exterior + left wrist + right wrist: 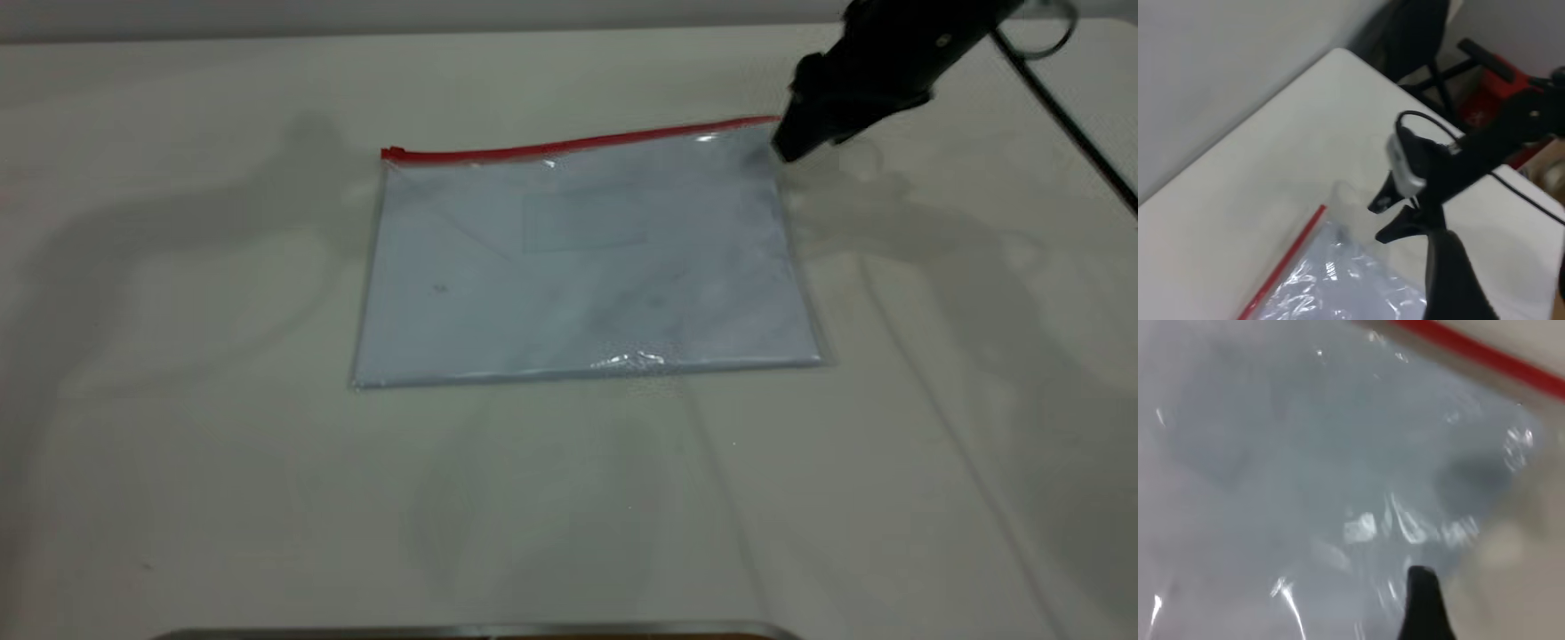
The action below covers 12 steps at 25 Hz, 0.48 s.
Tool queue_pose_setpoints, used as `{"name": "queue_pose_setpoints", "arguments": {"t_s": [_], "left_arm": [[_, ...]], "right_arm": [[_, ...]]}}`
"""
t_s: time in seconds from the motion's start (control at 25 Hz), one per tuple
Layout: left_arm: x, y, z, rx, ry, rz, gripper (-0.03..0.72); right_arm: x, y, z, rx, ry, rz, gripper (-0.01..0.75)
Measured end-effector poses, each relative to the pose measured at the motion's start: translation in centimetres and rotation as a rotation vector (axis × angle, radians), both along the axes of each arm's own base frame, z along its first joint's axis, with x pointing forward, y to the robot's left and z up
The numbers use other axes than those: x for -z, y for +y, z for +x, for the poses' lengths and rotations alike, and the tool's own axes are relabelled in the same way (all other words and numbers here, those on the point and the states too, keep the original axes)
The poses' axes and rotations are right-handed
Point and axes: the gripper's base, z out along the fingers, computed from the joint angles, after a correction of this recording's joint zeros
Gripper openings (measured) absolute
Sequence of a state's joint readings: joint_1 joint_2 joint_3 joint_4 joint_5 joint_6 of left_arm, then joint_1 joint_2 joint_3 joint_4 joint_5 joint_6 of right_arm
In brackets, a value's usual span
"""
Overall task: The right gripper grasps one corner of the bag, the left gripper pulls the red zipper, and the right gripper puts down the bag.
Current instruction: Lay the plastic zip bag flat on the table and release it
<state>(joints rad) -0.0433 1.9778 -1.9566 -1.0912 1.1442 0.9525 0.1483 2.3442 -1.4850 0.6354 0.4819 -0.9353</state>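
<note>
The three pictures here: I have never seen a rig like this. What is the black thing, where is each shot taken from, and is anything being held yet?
The black thing is the right gripper, a claw on a robot arm. The wide picture comes from a camera outside the rig. The other two come from cameras on each arm's wrist; the left wrist view shows the right gripper from across the table, fingers apart. On the table lies the bag, a clear flat pouch with the red zipper along its far edge. The right gripper hangs at the bag's far right corner, gripping nothing. The left gripper's claw is not seen.
</note>
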Motion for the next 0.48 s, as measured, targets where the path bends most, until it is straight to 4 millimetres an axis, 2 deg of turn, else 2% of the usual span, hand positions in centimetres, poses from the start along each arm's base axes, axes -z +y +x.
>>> {"name": "queue_pose_setpoints", "arguments": {"t_s": [0.12, 0.32, 0.48], "left_arm": [[-3.5, 0.1, -2.4, -0.002, -0.032, -0.009, 0.452], [-8.6, 0.9, -7.1, -0.099, -0.074, 0.066, 0.452], [-10.9, 2.3, -10.4, -0.280, -0.026, 0.170, 0.452]], "right_arm": [[-3.8, -0.7, -1.4, 0.045, 0.137, -0.055, 0.576], [-10.9, -1.0, -5.3, 0.095, 0.405, -0.053, 0.500], [-15.8, -0.6, -7.2, 0.098, 0.414, 0.030, 0.449]]}}
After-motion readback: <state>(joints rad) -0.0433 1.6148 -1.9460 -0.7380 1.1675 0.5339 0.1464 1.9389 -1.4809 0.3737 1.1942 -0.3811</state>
